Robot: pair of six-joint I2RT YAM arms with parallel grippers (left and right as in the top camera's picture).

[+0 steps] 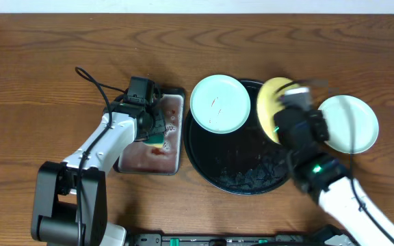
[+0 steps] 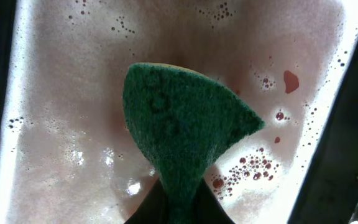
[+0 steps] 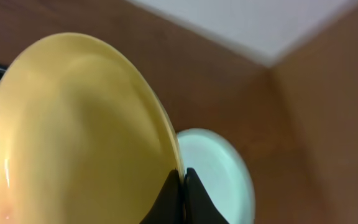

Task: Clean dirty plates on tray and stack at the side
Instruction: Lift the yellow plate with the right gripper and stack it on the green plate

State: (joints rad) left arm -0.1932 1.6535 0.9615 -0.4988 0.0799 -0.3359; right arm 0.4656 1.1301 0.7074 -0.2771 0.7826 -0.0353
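Note:
A mint-blue plate (image 1: 219, 102) with thin red smears lies on the left part of the black tray (image 1: 214, 160). My right gripper (image 1: 284, 109) is shut on the rim of the yellow plate (image 1: 269, 102) and holds it tilted on edge above the tray's right side; it shows in the right wrist view (image 3: 73, 130), pinched at the gripper (image 3: 182, 177). A second mint-blue plate (image 1: 351, 123) lies on the bare wood to the right, also in the right wrist view (image 3: 219, 171). My left gripper (image 1: 154, 133) is shut on a green sponge (image 2: 179, 124) over the metal pan.
The rectangular metal pan (image 1: 132, 160) left of the tray holds reddish foamy water (image 2: 73, 112). Dark crumbs (image 1: 258, 174) lie on the tray's front right. A black cable (image 1: 91, 78) loops behind the left arm.

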